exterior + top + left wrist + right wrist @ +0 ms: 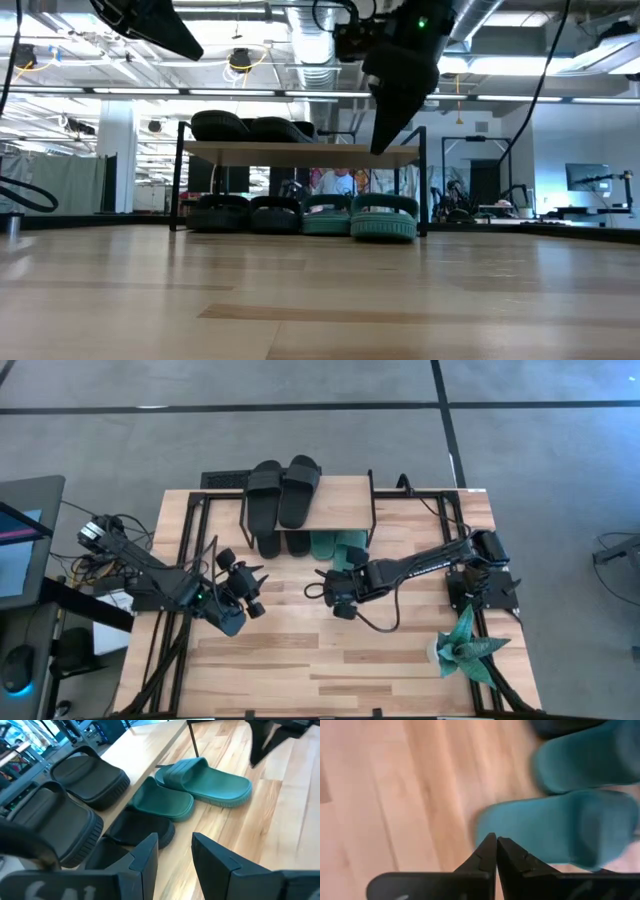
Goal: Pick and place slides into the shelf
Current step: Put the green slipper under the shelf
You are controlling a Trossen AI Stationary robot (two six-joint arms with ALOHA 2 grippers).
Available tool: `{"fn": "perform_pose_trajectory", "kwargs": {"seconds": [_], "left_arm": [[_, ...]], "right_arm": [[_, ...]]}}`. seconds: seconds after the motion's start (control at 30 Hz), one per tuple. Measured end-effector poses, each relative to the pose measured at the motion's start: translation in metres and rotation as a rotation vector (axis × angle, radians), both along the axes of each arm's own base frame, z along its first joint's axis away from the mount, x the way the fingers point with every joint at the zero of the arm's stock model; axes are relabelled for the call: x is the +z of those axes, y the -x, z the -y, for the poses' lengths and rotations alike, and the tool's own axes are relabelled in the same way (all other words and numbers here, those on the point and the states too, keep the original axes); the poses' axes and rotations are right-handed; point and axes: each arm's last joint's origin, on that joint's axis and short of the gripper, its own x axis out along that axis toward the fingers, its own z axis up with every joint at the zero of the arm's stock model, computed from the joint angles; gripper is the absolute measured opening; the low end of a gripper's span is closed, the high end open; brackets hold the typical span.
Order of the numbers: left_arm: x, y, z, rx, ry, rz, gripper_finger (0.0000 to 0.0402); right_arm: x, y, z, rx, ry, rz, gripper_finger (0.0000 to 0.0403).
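The shelf (340,500) stands at the table's far middle. Two black slides (282,492) lie on its plank top. Beneath it sit two more black slides (248,213) and two teal slides (358,216) in a row, soles on the table. The outer teal slide (205,782) sticks out past the shelf's right leg. My right gripper (496,852) is shut and hovers above that slide's near end (555,827), well off the table in the low view (380,148). My left gripper (175,852) is open, raised near the shelf's left front (255,590).
A spiky teal paper plant (462,645) stands at the table's near right corner. Black frame rails (185,530) run along the table's left and right sides. Bare wood lies between the shelf and the near edge (320,670).
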Motion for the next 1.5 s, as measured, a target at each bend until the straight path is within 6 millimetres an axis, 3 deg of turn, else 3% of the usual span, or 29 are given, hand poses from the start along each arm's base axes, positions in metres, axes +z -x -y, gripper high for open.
{"fn": "perform_pose_trajectory", "kwargs": {"seconds": [0.47, 0.7, 0.97, 1.07, 1.3, 1.5], "left_arm": [[0.001, 0.000, -0.001, 0.008, -0.047, 0.001, 0.0109], [0.002, 0.000, -0.001, 0.028, -0.070, 0.024, 0.0109], [0.003, 0.000, -0.002, 0.045, -0.088, 0.047, 0.0109], [0.003, 0.000, -0.002, 0.044, -0.086, 0.046, 0.0109], [0.003, 0.000, -0.002, 0.045, -0.079, 0.048, 0.0109], [0.003, 0.000, -0.002, 0.045, -0.080, 0.049, 0.0109]], "right_arm": [[-0.035, 0.004, -0.002, 0.012, -0.108, 0.040, 0.0000], [-0.040, 0.004, 0.000, 0.030, -0.101, 0.029, 0.0000], [-0.059, 0.000, 0.015, 0.026, -0.122, -0.052, 0.0000], [-0.059, -0.008, 0.014, 0.045, -0.130, -0.001, 0.0000], [-0.073, -0.005, 0.013, 0.067, -0.141, -0.083, 0.0000], [-0.073, -0.006, 0.023, 0.037, -0.132, -0.088, 0.0000]]}}
